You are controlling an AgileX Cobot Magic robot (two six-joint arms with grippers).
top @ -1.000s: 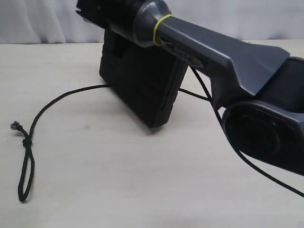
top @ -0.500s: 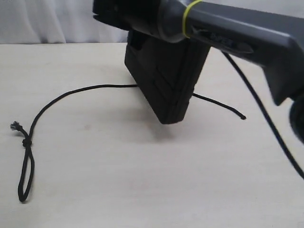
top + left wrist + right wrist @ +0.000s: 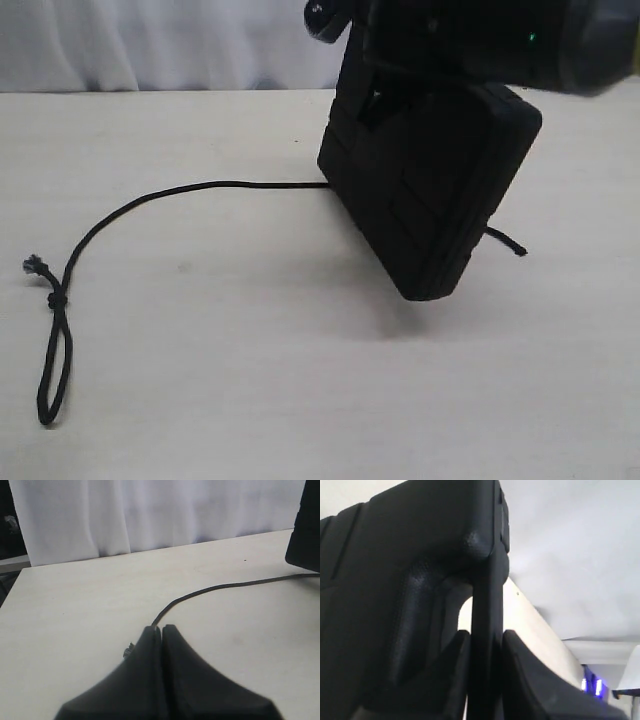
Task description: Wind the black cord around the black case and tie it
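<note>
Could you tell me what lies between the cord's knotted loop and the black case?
Only the cord itself, running over bare table to the case, in the exterior view.

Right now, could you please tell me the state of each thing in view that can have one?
black case: closed, tilted, held by its handle, not wrapped.
black cord: slack on the table, running out of sight behind the case, knotted into a loop at one end.
left gripper: fingers shut, nothing between them.
right gripper: shut on the case's handle.

You have a pale wooden tabletop (image 3: 250, 400) filling the frame, a white curtain (image 3: 150, 45) pleated across its top edge.
</note>
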